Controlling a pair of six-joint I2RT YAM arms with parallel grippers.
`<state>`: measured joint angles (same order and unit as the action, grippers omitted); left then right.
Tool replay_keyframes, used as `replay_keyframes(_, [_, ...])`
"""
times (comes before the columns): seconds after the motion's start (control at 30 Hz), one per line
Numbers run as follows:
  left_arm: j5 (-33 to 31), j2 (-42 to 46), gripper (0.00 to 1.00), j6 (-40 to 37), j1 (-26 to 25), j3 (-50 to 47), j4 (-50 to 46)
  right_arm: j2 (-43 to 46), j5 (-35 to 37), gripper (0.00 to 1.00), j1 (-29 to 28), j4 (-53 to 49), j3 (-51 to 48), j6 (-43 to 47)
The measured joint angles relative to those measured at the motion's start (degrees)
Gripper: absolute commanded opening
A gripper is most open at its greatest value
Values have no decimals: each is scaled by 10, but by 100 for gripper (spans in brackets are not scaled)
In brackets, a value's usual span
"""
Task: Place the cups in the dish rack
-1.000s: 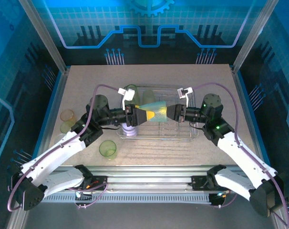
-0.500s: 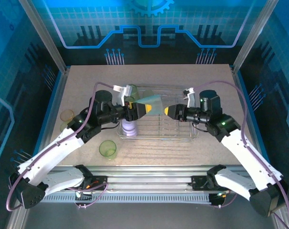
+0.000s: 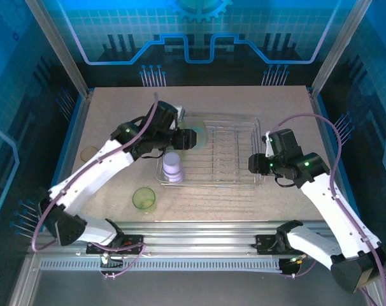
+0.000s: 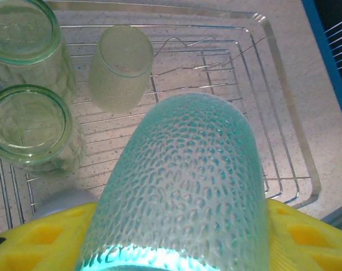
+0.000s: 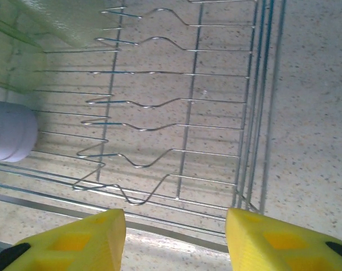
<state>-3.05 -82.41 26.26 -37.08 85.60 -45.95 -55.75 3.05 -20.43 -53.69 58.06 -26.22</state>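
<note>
A teal dimpled cup (image 4: 185, 169) is held between the yellow fingers of my left gripper (image 4: 182, 226), above the back left of the dish rack (image 3: 234, 154). In the top view that gripper (image 3: 192, 138) hangs over the rack with the teal cup (image 3: 200, 136). Under it stand two clear green cups (image 4: 27, 127) and a paler one (image 4: 121, 65). A lavender cup (image 3: 172, 167) stands at the rack's front left. My right gripper (image 3: 252, 163) is open and empty at the rack's right rim, over the bare wires (image 5: 182, 107).
A yellow-green cup (image 3: 144, 199) stands on the table in front of the rack's left corner. A tan cup (image 3: 89, 153) sits at the far left, partly behind my left arm. The rack's right half holds only wire prongs (image 5: 137, 127).
My right gripper opened, let go of the teal cup and drew back to the rack's right rim. My left gripper kept the cup and carried it toward the rack's back left.
</note>
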Motion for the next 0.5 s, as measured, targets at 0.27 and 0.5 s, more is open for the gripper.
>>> replay_keyframes(0.27, [-38, -146, 14, -35, -26, 148, -122, 12, 9, 47, 3, -8, -14, 10])
replay_keyframes(0.5, [-79, -255, 16, -57, -40, 239, -196, 36, 11, 47, 3, -24, -19, 21])
